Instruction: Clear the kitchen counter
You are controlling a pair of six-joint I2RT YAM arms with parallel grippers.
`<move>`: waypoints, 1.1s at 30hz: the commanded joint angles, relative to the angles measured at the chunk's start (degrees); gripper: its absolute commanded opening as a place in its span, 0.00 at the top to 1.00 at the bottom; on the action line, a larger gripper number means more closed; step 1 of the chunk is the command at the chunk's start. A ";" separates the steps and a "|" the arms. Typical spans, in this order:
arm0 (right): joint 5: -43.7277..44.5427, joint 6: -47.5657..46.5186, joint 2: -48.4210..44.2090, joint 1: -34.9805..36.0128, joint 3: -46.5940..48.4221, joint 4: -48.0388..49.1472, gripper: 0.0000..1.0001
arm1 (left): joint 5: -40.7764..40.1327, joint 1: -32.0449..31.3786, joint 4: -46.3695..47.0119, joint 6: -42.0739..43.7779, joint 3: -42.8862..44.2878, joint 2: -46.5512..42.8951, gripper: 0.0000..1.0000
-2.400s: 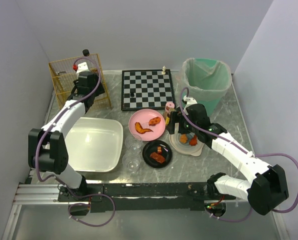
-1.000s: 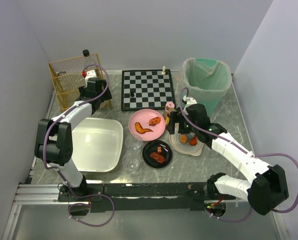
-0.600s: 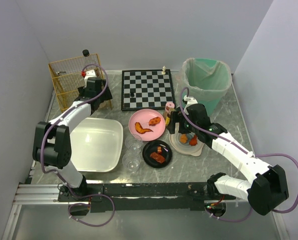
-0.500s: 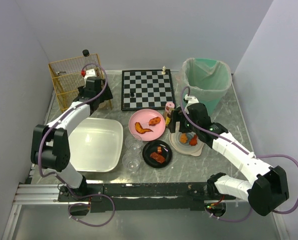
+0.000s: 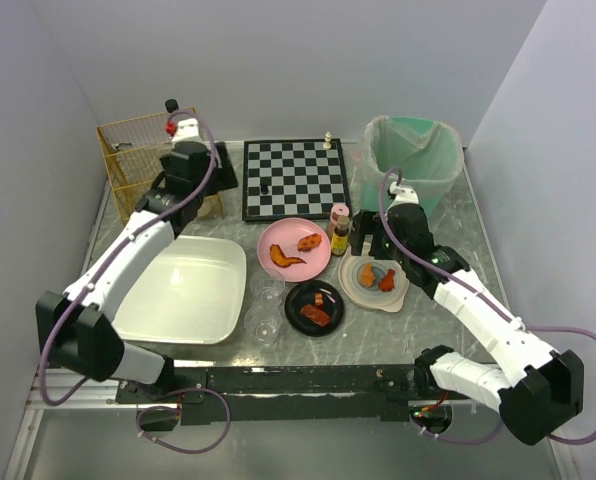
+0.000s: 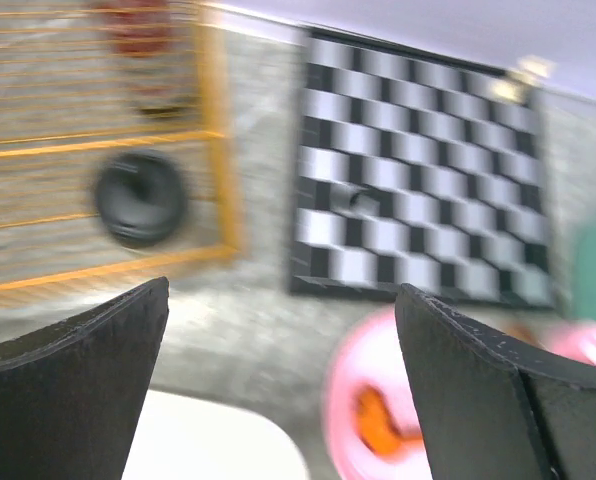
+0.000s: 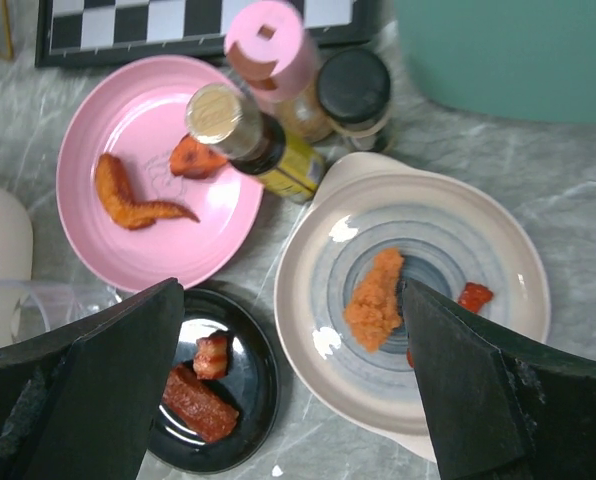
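Note:
The kitchen counter (image 5: 456,232) is grey marble. On it stand a pink plate (image 5: 290,240) with orange food, a black plate (image 5: 330,306) with meat pieces, a pale ringed plate (image 5: 374,294) with scraps, three bottles (image 5: 339,228) and two clear cups (image 5: 266,290). My right gripper (image 5: 374,240) hangs open above the ringed plate (image 7: 418,300) and the black plate (image 7: 248,400), holding nothing. My left gripper (image 5: 216,172) is open and empty, raised between the yellow wire basket (image 5: 128,160) and the chessboard (image 5: 295,178). The left wrist view is blurred.
A white tub (image 5: 183,290) lies at the front left. A green bin (image 5: 411,165) lined with a bag stands at the back right. The basket (image 6: 98,150) holds a round black thing (image 6: 141,198). A pale piece and a dark piece stand on the chessboard (image 6: 428,215).
My left arm has pulled away from the basket, risen and swung toward the chessboard, its jaws opening wider. My right gripper has shifted slightly right, off the bottles.

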 commanded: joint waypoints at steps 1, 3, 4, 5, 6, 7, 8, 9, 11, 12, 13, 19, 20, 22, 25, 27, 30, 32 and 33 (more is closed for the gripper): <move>2.92 2.10 -3.17 -1.67 1.76 -0.51 0.04 | 4.84 -6.23 0.73 0.49 0.45 -5.00 0.01; 2.83 3.06 -3.87 -2.37 1.41 -0.42 0.03 | 9.07 -8.87 6.87 0.49 -3.05 -6.15 0.01; 2.75 3.51 -4.22 -2.64 1.24 -0.25 0.03 | 10.66 -10.19 9.17 0.41 -4.46 -6.41 0.01; 2.75 3.94 -4.74 -2.99 1.06 -0.33 0.04 | 12.41 -11.50 10.67 0.75 -5.26 -6.33 0.01; 3.01 4.38 -5.19 -3.34 1.06 -0.42 0.04 | 12.69 -13.17 11.90 0.93 -5.70 -5.98 0.01; 3.27 4.56 -5.80 -3.61 0.97 -0.59 0.04 | 12.35 -14.75 12.70 1.37 -5.71 -5.71 0.01; 3.53 4.74 -6.59 -4.04 0.80 -0.68 0.03 | 12.17 -17.12 13.40 1.89 -5.71 -5.19 0.01; 3.97 4.83 -7.20 -4.22 0.62 -0.94 0.03 | 12.08 -18.80 14.45 2.42 -5.62 -4.57 0.01; 4.50 5.09 -8.61 -4.84 0.18 -1.12 0.03 | 12.95 -21.17 16.21 2.95 -5.18 -2.91 0.01; 4.76 5.27 -9.66 -5.19 -0.08 -1.21 0.03 | 14.00 -22.23 17.35 3.13 -4.92 -1.94 0.01; 5.12 5.53 -10.37 -5.45 -0.26 -1.38 0.03 | 14.62 -23.11 17.54 3.13 -4.66 -0.54 0.01; 6.79 6.32 -13.62 -6.68 -1.14 -2.53 0.03 | 16.56 -27.33 21.75 3.83 -1.67 6.85 0.01; 6.96 6.41 -13.98 -6.77 -1.23 -2.79 0.03 | 16.91 -27.69 22.02 4.01 -1.06 7.81 0.01; 6.96 6.41 -14.24 -7.21 -1.58 -3.05 0.03 | 16.91 -28.48 21.93 4.53 0.26 9.84 0.01; 6.96 6.50 -14.68 -7.48 -2.10 -3.23 0.03 | 15.60 -29.97 21.76 6.03 2.37 13.53 0.01; 6.70 6.50 -14.94 -7.74 -2.28 -3.23 0.03 | 14.98 -30.41 21.93 6.56 3.34 15.64 0.01; 6.53 6.24 -15.03 -8.00 -2.54 -3.23 0.03 | 14.80 -31.12 22.64 6.73 4.31 18.01 0.01; 6.35 6.15 -15.12 -8.09 -2.54 -3.32 0.03 | 13.93 -31.55 22.64 6.91 5.01 19.77 0.01; 6.35 6.15 -15.21 -8.18 -2.63 -3.32 0.03 | 13.58 -31.82 22.72 7.00 5.45 20.56 0.01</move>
